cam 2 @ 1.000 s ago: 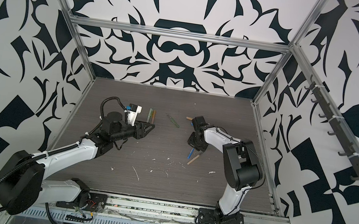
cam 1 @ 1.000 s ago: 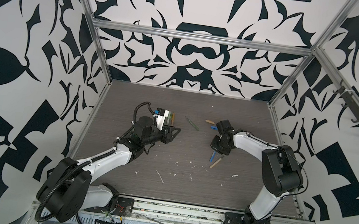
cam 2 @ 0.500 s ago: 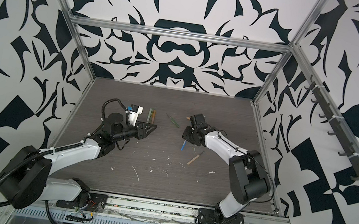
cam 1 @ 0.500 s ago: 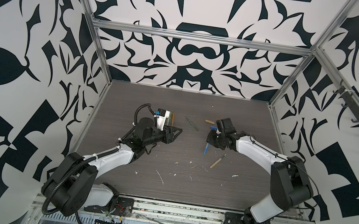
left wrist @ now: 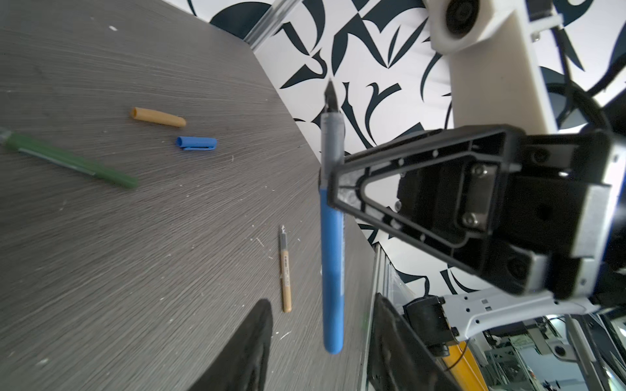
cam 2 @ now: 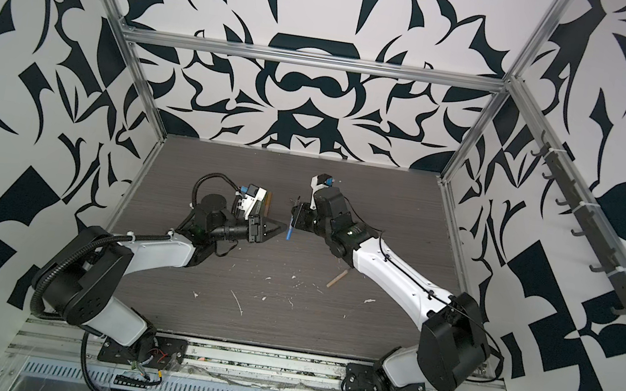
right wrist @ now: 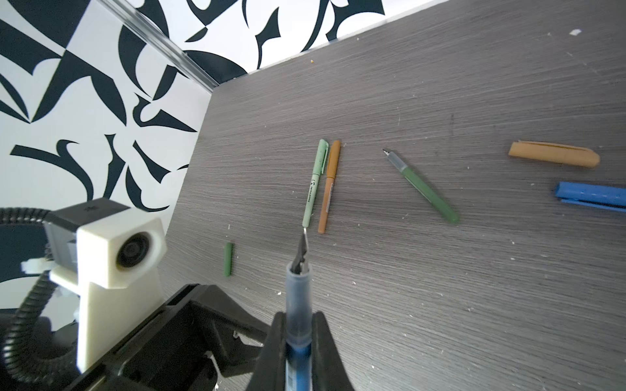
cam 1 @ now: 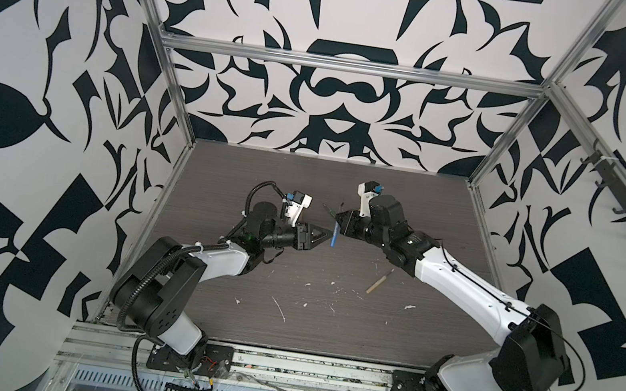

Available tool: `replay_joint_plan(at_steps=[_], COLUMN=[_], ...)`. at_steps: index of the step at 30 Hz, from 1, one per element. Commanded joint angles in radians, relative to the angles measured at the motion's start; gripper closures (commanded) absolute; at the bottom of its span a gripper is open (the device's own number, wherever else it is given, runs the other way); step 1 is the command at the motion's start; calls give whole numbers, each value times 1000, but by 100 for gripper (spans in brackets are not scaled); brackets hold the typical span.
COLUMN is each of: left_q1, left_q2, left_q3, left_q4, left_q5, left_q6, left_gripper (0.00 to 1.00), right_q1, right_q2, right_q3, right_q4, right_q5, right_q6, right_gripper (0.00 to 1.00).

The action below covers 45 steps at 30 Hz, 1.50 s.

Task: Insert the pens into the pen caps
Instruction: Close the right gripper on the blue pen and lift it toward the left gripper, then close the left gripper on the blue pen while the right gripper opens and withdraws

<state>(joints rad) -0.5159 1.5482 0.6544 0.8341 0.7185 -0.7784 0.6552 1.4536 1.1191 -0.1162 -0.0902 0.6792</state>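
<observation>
Currently grips the blue pen (left wrist: 332,270) in the right claw (right wrist: 298,321), clenched on the grey section just behind the dark nib, with the blue barrel hanging free, clear of the desk (cam 1: 283,326). Has the left claw (left wrist: 321,301) opposite, released, fingers (left wrist: 257,338) standing apart either side of the pen's tail, apparently not touching it. Reads as a handover or regrip. Should handle as a light, stiff, smooth plastic stick, apt to swivel or slip when pinched near one end; best taken mid-barrel, square across, leaving the nib end bare for capping. Holds both forearms low and stretched toward each other over the middle of the desk, claws almost tip to tip. Farther out, flat on the desk, shows the dark green pen (right wrist: 426,191), uncapped, just beyond the gap between the claws; the blue cap (left wrist: 196,143) and tan cap (left wrist: 158,117) just beside each other near the right claw; the tan pen (left wrist: 285,270), uncapped, beside the right forearm, well back from its claw; the dark green cap (right wrist: 229,259) near the left claw; past that, the pale green pen (right wrist: 315,184) and ochre pen (right wrist: 329,188) side by side, both apparently capped.
</observation>
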Motion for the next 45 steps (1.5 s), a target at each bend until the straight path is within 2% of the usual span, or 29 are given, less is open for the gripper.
replay_joint_plan(at_steps=[1, 8, 18, 26, 27, 31, 35, 38, 41, 43, 45], left_q1=[-9, -25, -28, -28, -29, -29, -29, -29, -36, -61, -103], left_q2=[19, 46, 52, 53, 52, 35, -17, -71, -134, -186, -236], left_q3=[36, 57, 72, 59, 59, 60, 56, 47, 27, 12, 2], left_q4=[51, 43, 43, 49, 48, -24, -160, -250, -305, -338, -376], left_q5=[65, 58, 19, -6, -11, -48, -121, -179, -237, -288, -345], left_q6=[-16, -10, -23, -29, -25, 37, 148, 225, 277, 332, 394], left_gripper=[48, 52, 71, 93, 95, 98, 97, 98, 98, 98, 98], right_q1=[6, 18, 27, 27, 27, 27, 27, -8, -115, -195, -264], right_q2=[-16, -16, 7, -3, -8, -34, -84, -109, -95, -50, 1], right_q3=[45, 35, 36, 27, 28, 47, 63, 65, 41, 68, 90], right_q4=[41, 73, 78, 86, 86, 49, 5, -73, -117, -212, -269], right_q5=[-16, -22, -51, -55, -59, -61, -22, 62, 40, 51, 68], right_q6=[-14, -9, 4, 6, 4, -8, -41, -74, -65, -46, -64], right_gripper=[96, 97, 98, 98, 96, 76, 71, 70, 69, 67, 61])
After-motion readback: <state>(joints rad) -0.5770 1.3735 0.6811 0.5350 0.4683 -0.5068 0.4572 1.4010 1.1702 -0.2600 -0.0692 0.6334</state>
